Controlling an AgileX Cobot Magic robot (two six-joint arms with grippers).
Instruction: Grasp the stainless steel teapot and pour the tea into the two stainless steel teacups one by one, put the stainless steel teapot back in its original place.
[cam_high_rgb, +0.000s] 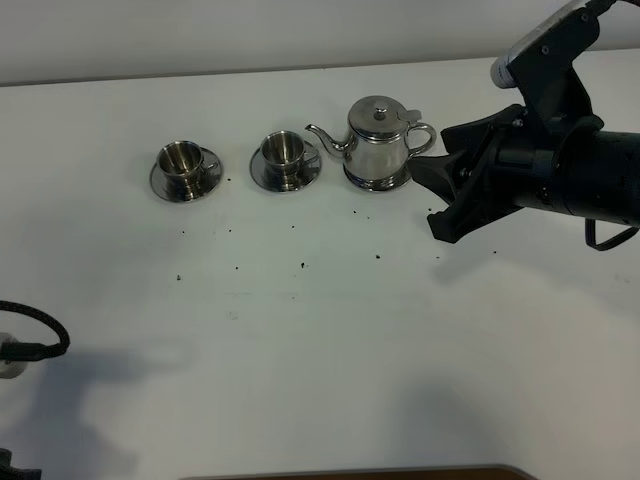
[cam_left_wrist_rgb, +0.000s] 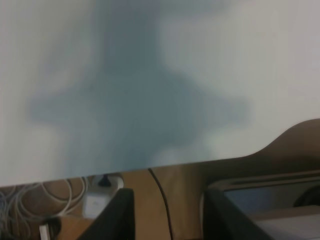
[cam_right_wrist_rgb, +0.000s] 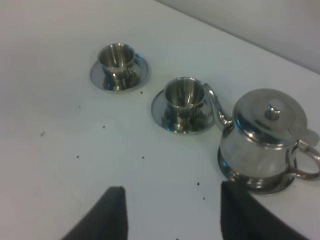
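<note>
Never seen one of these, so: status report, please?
Right gripper open, empty, just short of the teapot. Left gripper open, empty, at table edge. Teapot upright on the table, path clear.

Teapot (cam_high_rgb: 378, 145), left cup (cam_high_rgb: 181, 160), right cup (cam_high_rgb: 283, 148) and saucers (cam_high_rgb: 207, 182): plain mirror-bright silver steel, carrying dark and white reflections. Table (cam_high_rgb: 300, 350): flat white, unpatterned apart from a loose scatter of small black specks (cam_high_rgb: 303, 265) and soft grey shadows. Right gripper (cam_high_rgb: 424, 198): matte black throughout, its arm (cam_high_rgb: 570, 180) likewise black with one pale grey-white cap (cam_high_rgb: 515, 62); wall (cam_high_rgb: 200, 30) an even pale grey, unpatterned.
</note>
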